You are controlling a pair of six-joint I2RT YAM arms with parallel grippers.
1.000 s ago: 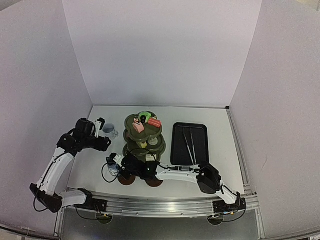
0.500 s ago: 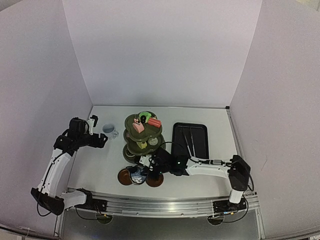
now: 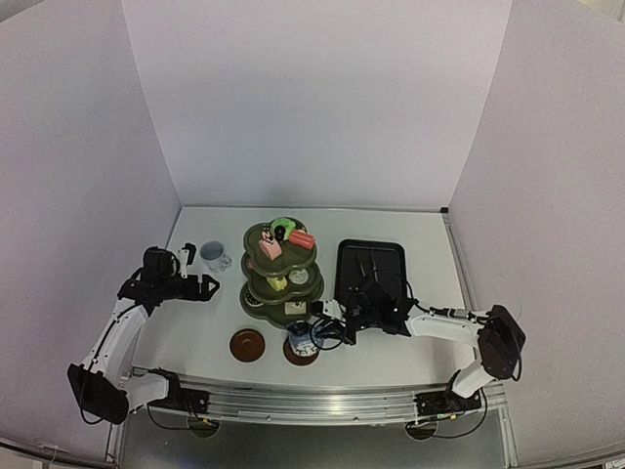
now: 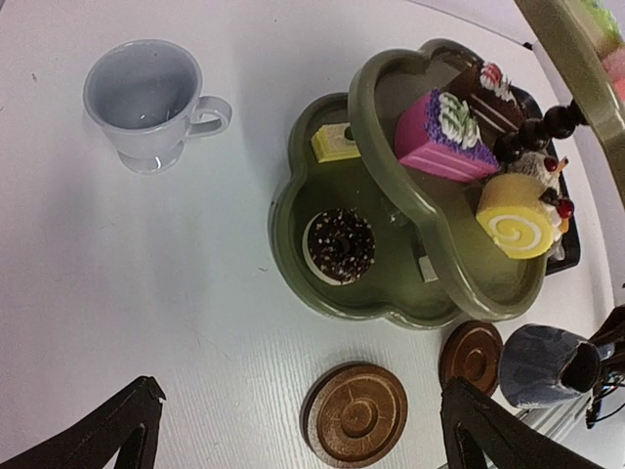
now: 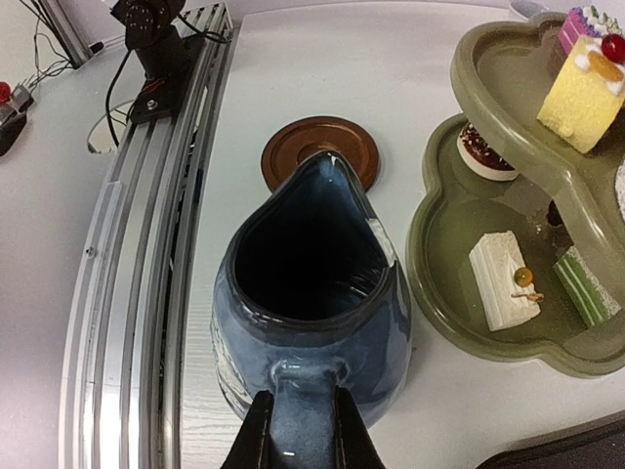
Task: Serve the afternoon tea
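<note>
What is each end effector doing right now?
Left end effector: open, holding nothing.
Right end effector: closed on the handle of the blue jug.

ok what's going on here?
Tea service, partly laid. The right gripper is shut on the handle of a dark blue jug, holding it at the coaster nearer the tray; whether it's down is unclear. The left gripper is open, apart from the pale cup. The stand carries cakes; the other coaster is bare.
</note>
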